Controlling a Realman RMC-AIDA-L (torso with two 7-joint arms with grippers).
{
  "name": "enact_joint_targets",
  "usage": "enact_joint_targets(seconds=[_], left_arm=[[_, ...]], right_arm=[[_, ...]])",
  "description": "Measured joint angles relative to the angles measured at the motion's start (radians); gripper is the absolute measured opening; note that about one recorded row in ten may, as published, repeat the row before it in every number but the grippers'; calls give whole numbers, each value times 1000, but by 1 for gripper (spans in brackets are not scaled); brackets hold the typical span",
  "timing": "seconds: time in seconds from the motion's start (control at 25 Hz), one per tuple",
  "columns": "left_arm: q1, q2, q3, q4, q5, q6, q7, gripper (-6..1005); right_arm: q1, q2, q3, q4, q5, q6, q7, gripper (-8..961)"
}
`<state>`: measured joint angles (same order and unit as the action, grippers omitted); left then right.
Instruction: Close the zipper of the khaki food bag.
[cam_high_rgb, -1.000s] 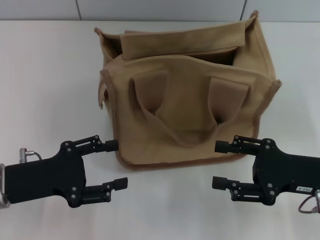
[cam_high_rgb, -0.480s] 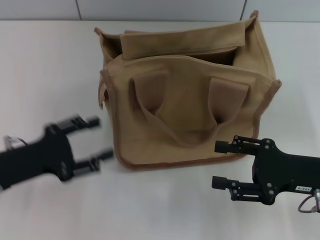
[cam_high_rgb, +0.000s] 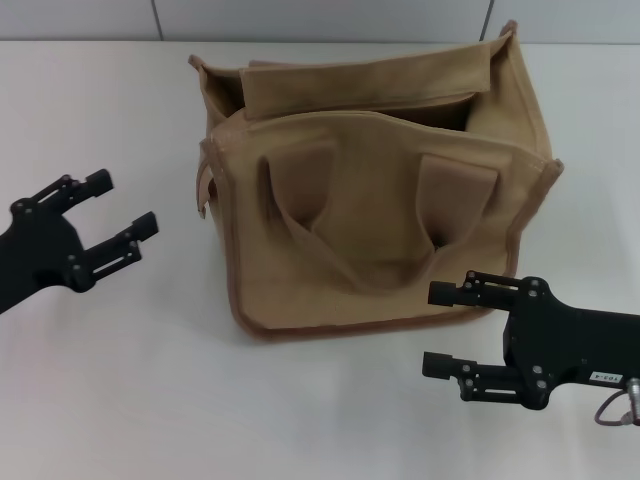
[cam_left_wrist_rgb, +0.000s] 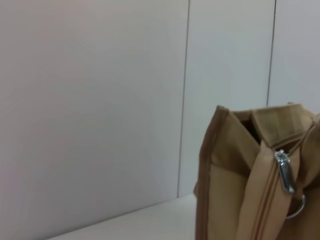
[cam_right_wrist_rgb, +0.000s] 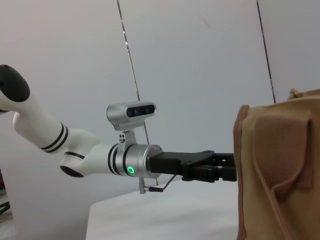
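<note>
White table (cam_high_rgb: 120, 380); seamed grey wall (cam_left_wrist_rgb: 90, 100)

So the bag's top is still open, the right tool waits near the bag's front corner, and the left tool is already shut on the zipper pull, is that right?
Not quite. The head view shows the left tool open and apart from the khaki food bag, holding nothing; the zipper pull hangs free in the left wrist view. The bag's top is open, and the right tool waits near its front corner.

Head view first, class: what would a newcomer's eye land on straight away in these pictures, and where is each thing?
The khaki food bag dominates mid-table, its top gaping open and its handles drooping down the near side. The left gripper hangs open off the bag's left end, and the right gripper waits open by the near right corner. In the left wrist view, the zipper glints silver at the bag's end.
</note>
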<state>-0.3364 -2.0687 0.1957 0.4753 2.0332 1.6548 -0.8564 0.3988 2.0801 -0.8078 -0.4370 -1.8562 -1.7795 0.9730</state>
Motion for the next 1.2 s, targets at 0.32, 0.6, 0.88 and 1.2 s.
enact_joint_targets(seconds=[0.32, 0.6, 0.88, 1.2], left_arm=[[-50, -2, 4, -87, -16, 9, 16, 785], [-105, -4, -3, -161, -36, 13, 42, 785], [-99, -5, -5, -197, -151, 33, 42, 785], [-93, -4, -5, -209, -171, 23, 41, 784]], right_arm=[[0, 0, 7, 0, 0, 0, -1, 756], [0, 0, 8, 1, 1, 2, -3, 756], [-1, 0, 9, 4, 2, 17, -5, 756], [-1, 0, 6, 6, 2, 26, -6, 756]])
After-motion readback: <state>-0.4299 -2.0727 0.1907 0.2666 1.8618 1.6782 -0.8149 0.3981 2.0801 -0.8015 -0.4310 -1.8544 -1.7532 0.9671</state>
